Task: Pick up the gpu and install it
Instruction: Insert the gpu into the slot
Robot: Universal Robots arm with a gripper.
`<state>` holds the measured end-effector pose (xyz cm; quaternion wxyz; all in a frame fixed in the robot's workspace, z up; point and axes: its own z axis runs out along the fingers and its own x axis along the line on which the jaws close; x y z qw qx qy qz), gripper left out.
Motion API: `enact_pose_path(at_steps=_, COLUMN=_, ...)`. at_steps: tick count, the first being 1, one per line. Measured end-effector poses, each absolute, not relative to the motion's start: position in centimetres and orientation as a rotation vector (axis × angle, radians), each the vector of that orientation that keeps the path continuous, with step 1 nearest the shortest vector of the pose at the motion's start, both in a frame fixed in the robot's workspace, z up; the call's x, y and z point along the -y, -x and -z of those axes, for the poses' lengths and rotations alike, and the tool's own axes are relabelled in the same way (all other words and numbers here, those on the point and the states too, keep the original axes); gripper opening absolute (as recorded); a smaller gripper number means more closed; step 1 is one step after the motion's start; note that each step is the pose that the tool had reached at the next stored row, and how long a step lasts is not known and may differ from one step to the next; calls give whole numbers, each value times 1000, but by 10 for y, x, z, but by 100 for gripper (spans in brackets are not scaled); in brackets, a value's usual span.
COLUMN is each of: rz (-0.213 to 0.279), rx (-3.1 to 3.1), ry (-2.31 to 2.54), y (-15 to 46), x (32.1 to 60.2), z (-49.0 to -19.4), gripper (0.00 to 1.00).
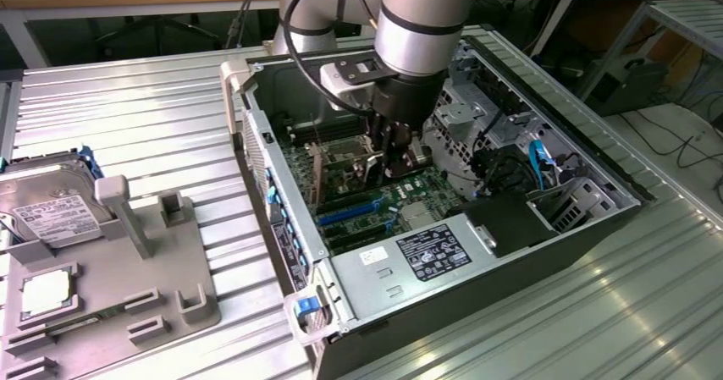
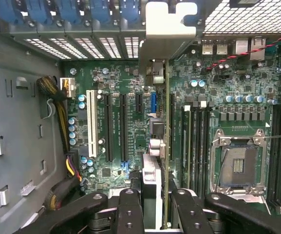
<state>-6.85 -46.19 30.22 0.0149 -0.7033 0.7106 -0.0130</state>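
On the exterior view's left, one hard drive [image 1: 46, 202] (white label, print too small to read) and one CPU chip [image 1: 47, 291] sit on a gray tray [image 1: 169, 295]. Further right stands one open computer case [image 1: 254, 139]. Inside it, the gripper [image 1: 395, 164] pinches the gpu [image 2: 166, 117], a thin board seen edge-on with a silvery bracket at one end, upright over the motherboard [image 2: 125, 78].
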Motion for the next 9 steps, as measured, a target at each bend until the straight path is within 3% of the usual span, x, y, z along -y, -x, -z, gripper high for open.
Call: enact_pose_path(at_steps=9, rz=42, rx=-2211, ry=2188, y=68, x=464, z=-298, gripper=28)
